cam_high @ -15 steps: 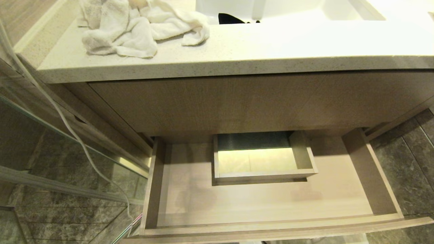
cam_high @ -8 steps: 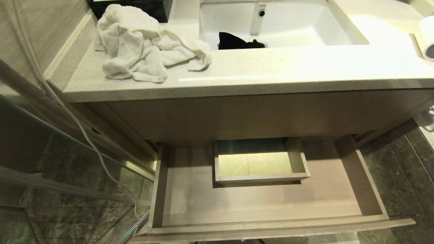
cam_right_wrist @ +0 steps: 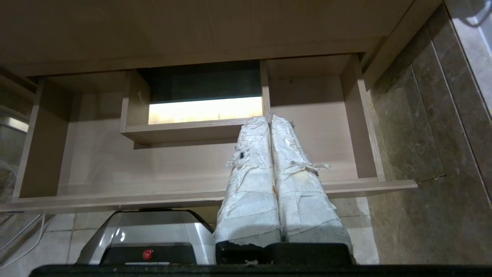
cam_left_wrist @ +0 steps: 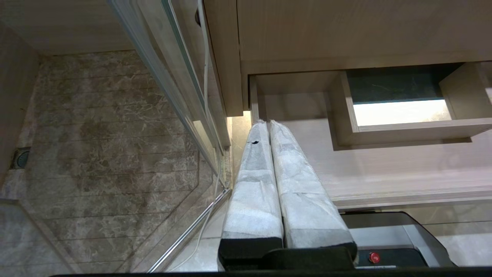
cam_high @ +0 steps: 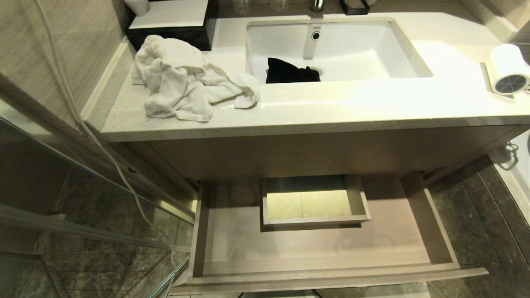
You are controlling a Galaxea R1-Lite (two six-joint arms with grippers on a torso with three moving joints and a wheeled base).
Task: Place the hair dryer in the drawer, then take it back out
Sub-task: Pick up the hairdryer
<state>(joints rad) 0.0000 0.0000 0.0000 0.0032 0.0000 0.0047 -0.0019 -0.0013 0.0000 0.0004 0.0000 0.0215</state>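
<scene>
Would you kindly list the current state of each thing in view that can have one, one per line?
drawer: pulled open, nothing lying in it.
hair dryer: lying on the countertop at the right, not yet in the drawer.
towel: crumpled on the countertop, left of the sink.
black pouch: lying in the sink.
left gripper: shut, holding nothing.
right gripper: shut, holding nothing.

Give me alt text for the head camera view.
An open, empty wood-grain drawer sits pulled out beneath a bathroom counter. A white hair dryer lies at the counter's right end, a crumpled white towel at its left, and a black cloth in the sink.
</scene>
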